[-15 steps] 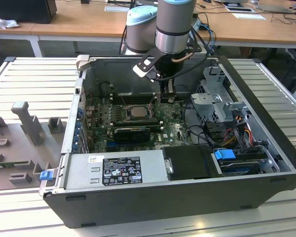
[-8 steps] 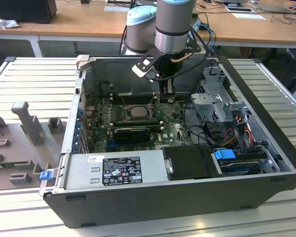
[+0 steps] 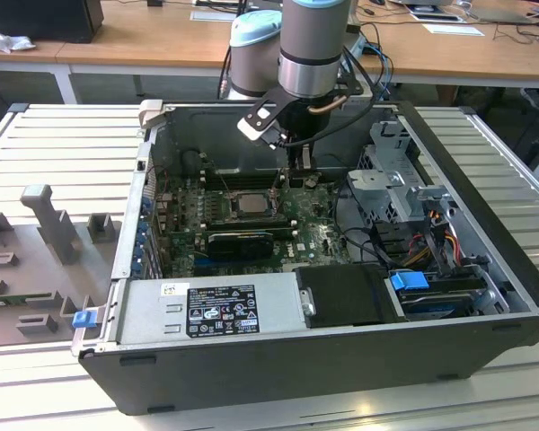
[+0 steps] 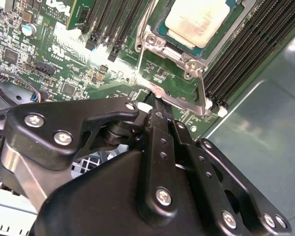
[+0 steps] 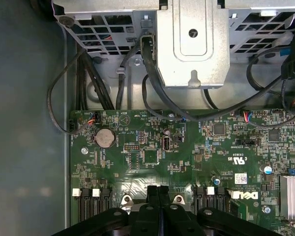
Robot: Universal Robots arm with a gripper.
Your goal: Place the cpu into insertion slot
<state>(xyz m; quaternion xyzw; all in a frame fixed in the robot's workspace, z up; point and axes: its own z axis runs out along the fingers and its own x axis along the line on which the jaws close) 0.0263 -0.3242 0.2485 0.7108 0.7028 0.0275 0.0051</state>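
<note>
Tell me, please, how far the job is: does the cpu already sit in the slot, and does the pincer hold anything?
Done, it seems: the cpu lies flat inside the slot. In hand: nothing; the pincer is shut and empty, with its tips close to the slot's edge. Left: I cannot tell whether the slot is locked down over the cpu.

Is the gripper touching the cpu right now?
Apart. In the second wrist view the gripper sits at the outer edge of the insertion slot, and the cpu lies inside it, with metal frame showing between them.
</note>
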